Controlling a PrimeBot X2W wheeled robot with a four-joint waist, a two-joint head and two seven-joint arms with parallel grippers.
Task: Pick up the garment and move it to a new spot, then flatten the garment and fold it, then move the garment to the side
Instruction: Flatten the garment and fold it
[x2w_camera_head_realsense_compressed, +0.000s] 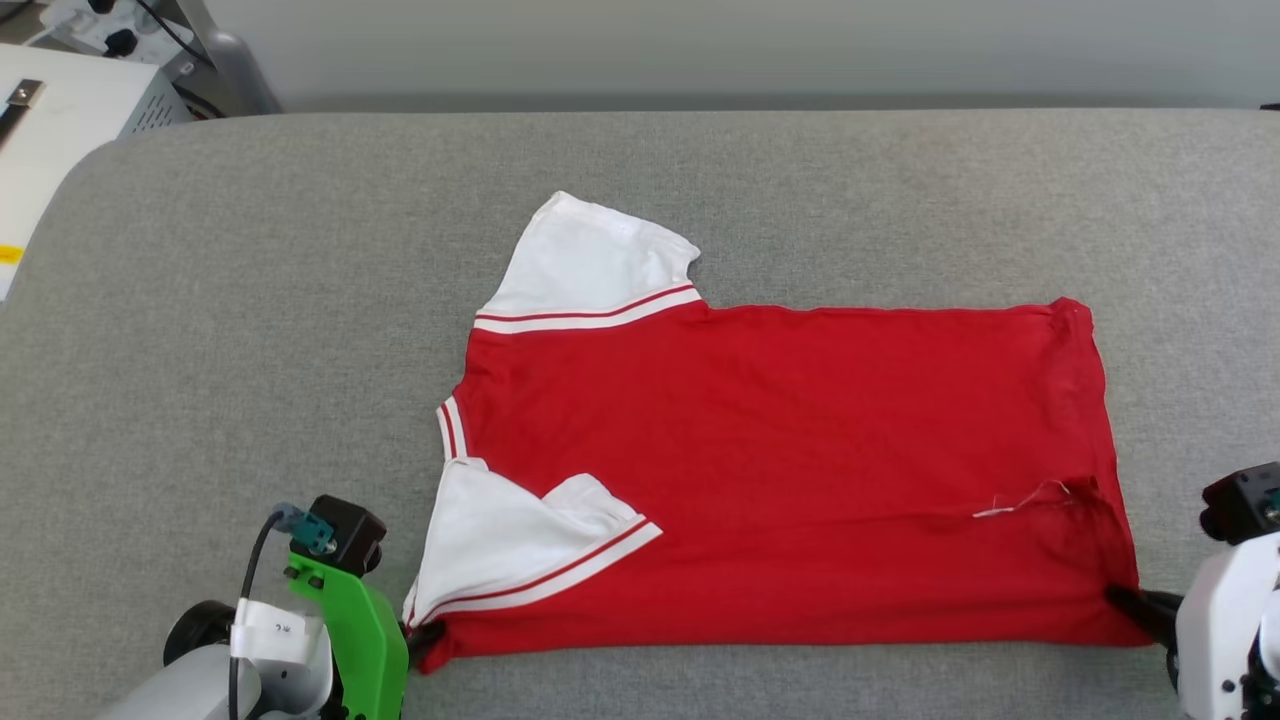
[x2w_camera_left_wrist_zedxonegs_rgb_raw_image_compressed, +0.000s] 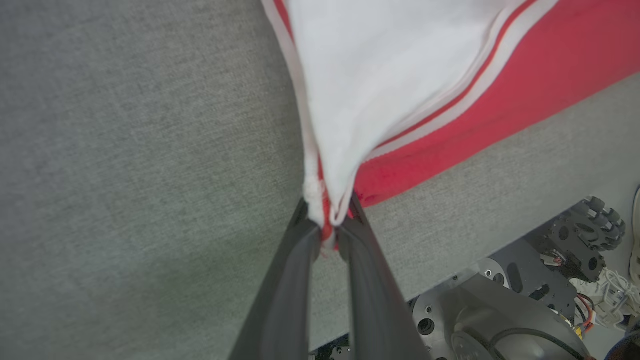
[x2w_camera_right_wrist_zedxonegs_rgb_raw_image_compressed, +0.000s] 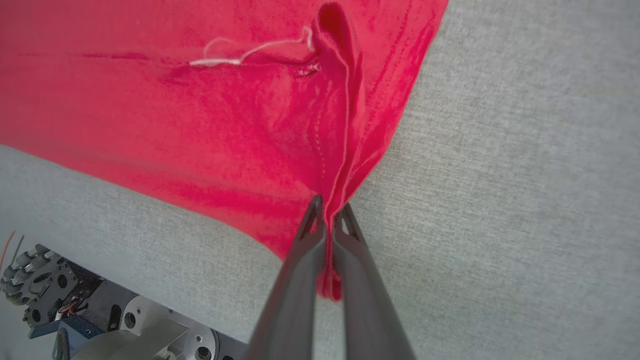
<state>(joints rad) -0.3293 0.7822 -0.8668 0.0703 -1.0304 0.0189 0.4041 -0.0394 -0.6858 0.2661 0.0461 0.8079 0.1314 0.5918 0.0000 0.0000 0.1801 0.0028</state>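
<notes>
the red soft-fabric t-shirt (x2w_camera_head_realsense_compressed: 780, 460) with white sleeves lay spread flat mid-way along the grey cloth-covered bench (x2w_camera_head_realsense_compressed: 800, 180), its long side close to the near edge and its collar toward the left end. it looked light, limp and quick to wrinkle, so best held by its corners. the left gripper (x2w_camera_left_wrist_zedxonegs_rgb_raw_image_compressed: 330, 215) was pinched on the near shoulder corner, the right gripper (x2w_camera_right_wrist_zedxonegs_rgb_raw_image_compressed: 330, 210) on the near hem corner. both arms reached in low over the near edge.

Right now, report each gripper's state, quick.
Left gripper: shut on the garment at its sleeve corner.
Right gripper: shut on the garment's hem corner.
</notes>
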